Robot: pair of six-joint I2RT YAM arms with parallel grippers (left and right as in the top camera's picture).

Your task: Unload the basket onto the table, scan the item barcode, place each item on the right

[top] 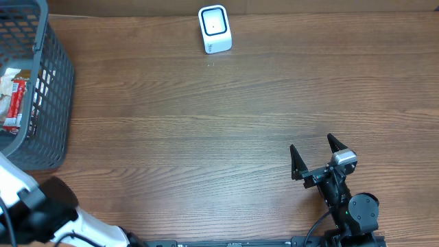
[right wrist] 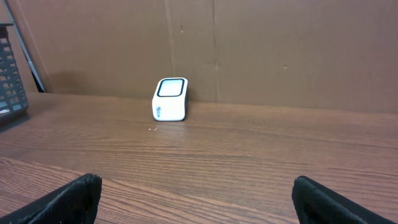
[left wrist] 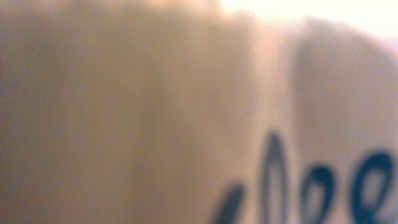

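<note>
Gaping wide, right claw (top: 311, 141) empty, scanner (top: 215, 29) well apart

The scanner (top: 215, 29) is white, the basket (top: 58, 89) grey, the table (top: 206, 123) wood-grained brown.

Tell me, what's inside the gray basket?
Red and white packets lie inside the basket. Its mesh wall and the picture's edge hide whatever else is there.

Overhead: even, diffuse light on the wooden table (top: 206, 116), sharp except for the blurred left arm at lower left, shadows weak and soft-edged. Left wrist: wholly out of focus, a tan-and-white surface (left wrist: 124, 112) with smeared dark lettering (left wrist: 317, 193) fills the view, blown out to white at top right. Right wrist: evenly lit and sharp at the scanner (right wrist: 170, 99), a dim patch on the back wall (right wrist: 280, 50) at left
</note>
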